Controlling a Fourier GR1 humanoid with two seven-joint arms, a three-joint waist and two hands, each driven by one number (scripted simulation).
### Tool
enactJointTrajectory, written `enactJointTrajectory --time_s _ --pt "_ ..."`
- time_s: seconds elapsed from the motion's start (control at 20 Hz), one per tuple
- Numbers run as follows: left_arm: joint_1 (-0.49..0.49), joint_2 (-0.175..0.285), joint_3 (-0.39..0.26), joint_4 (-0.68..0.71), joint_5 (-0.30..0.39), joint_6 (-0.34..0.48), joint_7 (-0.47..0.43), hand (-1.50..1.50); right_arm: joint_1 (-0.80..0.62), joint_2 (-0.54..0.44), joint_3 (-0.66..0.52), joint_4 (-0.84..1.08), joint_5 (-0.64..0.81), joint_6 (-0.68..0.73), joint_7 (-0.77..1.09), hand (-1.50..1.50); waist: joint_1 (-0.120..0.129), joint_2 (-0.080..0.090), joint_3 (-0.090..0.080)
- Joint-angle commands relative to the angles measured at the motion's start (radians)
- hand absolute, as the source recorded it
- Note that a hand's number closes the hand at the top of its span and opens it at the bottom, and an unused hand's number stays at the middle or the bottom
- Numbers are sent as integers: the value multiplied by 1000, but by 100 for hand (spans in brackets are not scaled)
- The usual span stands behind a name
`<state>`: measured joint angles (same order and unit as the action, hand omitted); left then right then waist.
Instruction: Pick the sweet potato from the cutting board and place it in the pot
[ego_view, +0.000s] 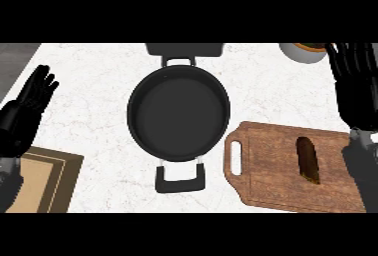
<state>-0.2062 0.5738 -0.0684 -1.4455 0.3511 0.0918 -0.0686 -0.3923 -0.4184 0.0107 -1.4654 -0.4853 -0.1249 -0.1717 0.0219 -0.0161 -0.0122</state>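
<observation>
On the near right of the bench, the sweet potato is seen lying lengthwise on the wooden cutting board, untouched, with the black pot standing empty just to the left of the board. The right hand is held at the right edge, beyond the board's far side, its fingers straight and spread wide, holding nothing; the left hand is rested open at the left edge, fingers up. The pick is judged not yet begun. Trouble could be expected from the potato's narrow, rounded form: if it is closed on off-centre or from one end, it may be rolled or pushed along the board rather than lifted. The white bowl at the far right could be knocked when the hand is lowered, and the pot's rim could be clipped on a low carry
</observation>
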Motion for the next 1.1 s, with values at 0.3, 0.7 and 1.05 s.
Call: enactJointTrajectory --time_s 0.3,0.7,1.05 --pt "136 50 24 60 -70 81 52 0 308 -402 52 179 500 -278 160 150 -94 48 -42" --pt "228 2 -18 31 -120 163 90 0 503 -417 136 0 918 -701 281 -150 -79 -4 3" --pt "235 -8 -40 4 -138 161 100 0 587 -471 231 -185 1158 -520 695 -150 -46 7 -1"
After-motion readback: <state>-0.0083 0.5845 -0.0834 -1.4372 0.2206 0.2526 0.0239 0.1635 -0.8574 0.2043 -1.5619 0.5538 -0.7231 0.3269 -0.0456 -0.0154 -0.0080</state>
